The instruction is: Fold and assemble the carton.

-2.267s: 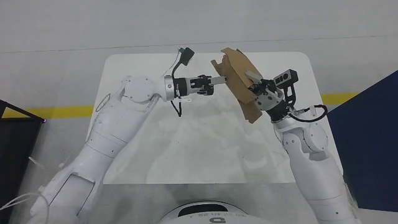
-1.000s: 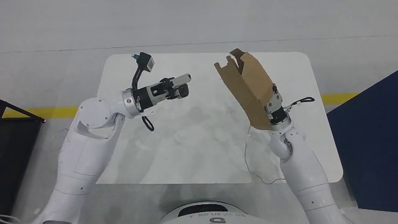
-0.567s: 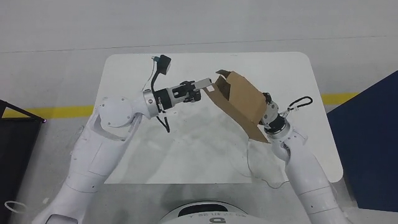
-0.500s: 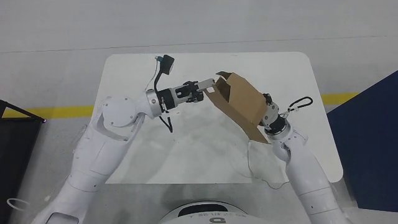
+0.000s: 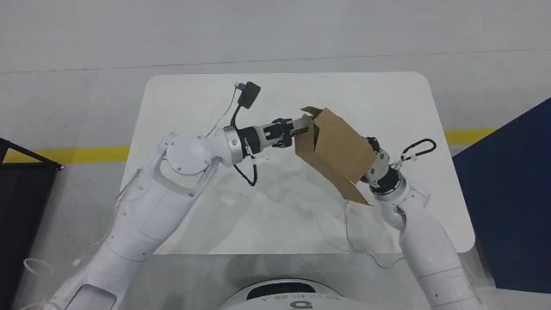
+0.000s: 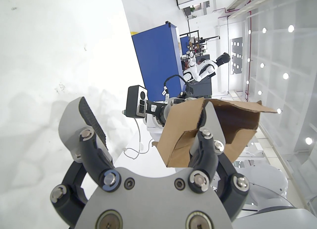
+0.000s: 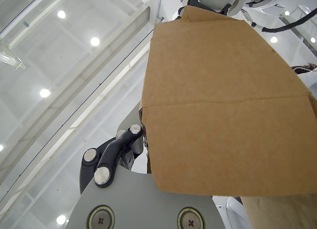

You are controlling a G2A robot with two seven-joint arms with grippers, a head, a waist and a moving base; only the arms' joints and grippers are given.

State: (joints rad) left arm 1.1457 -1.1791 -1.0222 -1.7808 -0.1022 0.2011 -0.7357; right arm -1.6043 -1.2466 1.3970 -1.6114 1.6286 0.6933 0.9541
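A brown carton (image 5: 340, 151), partly unfolded with loose end flaps, is held tilted above the white table (image 5: 215, 215). My right gripper (image 5: 372, 168) is shut on its near right end; the right wrist view has a broad carton panel (image 7: 218, 106) covering the fingers, with one finger (image 7: 136, 138) beside the panel's edge. My left gripper (image 5: 303, 126) is at the carton's far left end and stands open. In the left wrist view, a flap of the carton (image 6: 183, 126) lies between the fingers of the left gripper (image 6: 145, 106), against one finger (image 6: 210, 121).
A thin white cable (image 5: 353, 224) trails on the table beside the right arm. A blue cabinet (image 5: 516, 189) stands off the table's right edge and a black frame (image 5: 17, 198) off the left. The table's near left part is bare.
My left arm edged slightly further onto the carton's left end, and a flap now lies between its fingers. The right arm turned the carton a good deal.
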